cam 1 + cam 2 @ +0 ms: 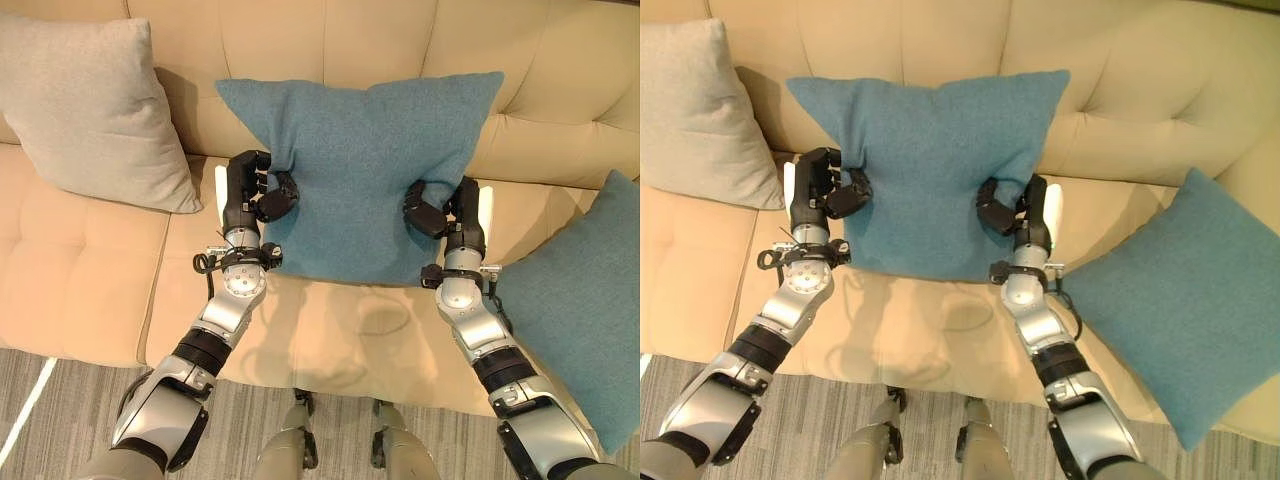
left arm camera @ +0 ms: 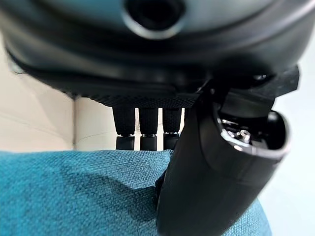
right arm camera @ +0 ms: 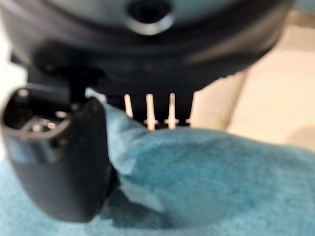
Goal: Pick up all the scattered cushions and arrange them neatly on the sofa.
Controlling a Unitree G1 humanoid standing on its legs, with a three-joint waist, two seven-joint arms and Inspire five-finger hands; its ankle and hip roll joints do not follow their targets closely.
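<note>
Pinching teal cushion (image 1: 360, 170) | left robot hand (image 1: 250, 195) | right robot hand (image 1: 450, 212) | sofa (image 1: 90, 270)

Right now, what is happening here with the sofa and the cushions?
The robot holds the middle teal cushion upright against the sofa backrest. The left robot hand pinches one side edge and the right robot hand the other. A grey cushion leans further left, and another teal cushion stands at the right end.

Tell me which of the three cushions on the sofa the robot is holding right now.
The teal cushion in the middle, pinched at its sides by the left hand and right hand. The grey cushion and the other teal cushion lean untouched.
</note>
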